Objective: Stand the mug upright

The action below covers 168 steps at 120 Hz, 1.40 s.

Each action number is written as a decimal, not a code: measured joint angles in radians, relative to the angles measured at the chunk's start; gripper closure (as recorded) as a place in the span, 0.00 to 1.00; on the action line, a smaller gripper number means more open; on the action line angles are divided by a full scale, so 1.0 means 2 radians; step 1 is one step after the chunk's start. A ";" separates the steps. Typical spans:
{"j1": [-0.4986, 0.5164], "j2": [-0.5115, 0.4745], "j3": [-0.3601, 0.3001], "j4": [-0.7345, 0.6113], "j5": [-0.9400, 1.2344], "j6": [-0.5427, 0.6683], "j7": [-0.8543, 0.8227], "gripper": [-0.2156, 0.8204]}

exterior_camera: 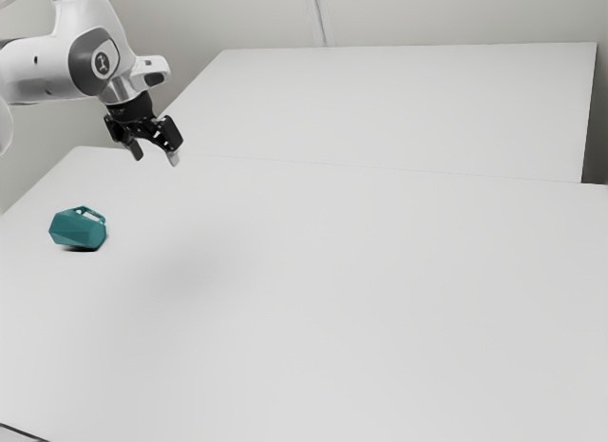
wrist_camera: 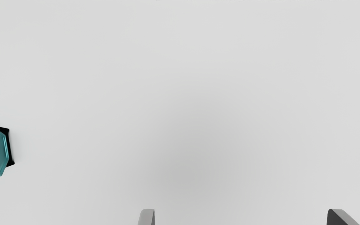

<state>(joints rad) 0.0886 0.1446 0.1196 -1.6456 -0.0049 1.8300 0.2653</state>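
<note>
Currently, the mug (exterior_camera: 80,229) lies on its side on the surface (exterior_camera: 361,299), at the left of the exterior view, with its handle (exterior_camera: 93,212) on the upper side. The fingers (exterior_camera: 172,136) are set wide apart, with nothing between them. They are positioned above the surface at the upper left of the exterior view, well apart from the mug. In the wrist view, the mug is outside the finger gap, off to one side.

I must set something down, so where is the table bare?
Bare tabletop stretches from the tipped teal mug to the exterior view's right border, and beneath the raised, open gripper. The tight spot is around the mug.
</note>
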 joint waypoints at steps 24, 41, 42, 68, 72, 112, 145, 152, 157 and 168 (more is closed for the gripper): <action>0.023 -0.011 -0.010 -0.002 0.000 0.007 -0.004 0.21; 0.068 -0.007 -0.011 0.021 -0.016 -0.014 0.003 0.21; 0.071 -0.007 -0.011 0.022 -0.018 -0.015 0.004 0.21; 0.166 0.027 -0.018 0.033 -0.062 -0.047 0.042 0.21; 0.177 0.033 -0.021 0.037 -0.064 -0.050 0.049 0.21; 0.276 0.127 -0.051 0.119 -0.066 -0.079 0.131 0.21; 0.320 0.205 -0.061 0.211 -0.050 -0.089 0.192 0.21; 0.330 0.221 -0.066 0.231 -0.050 -0.089 0.204 0.21; 0.340 0.232 -0.073 0.245 -0.049 -0.089 0.212 0.21; 0.355 0.254 -0.083 0.271 -0.049 -0.088 0.229 0.21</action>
<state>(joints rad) 0.7980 0.6534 -0.0471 -1.1039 -0.1022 1.6537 0.7228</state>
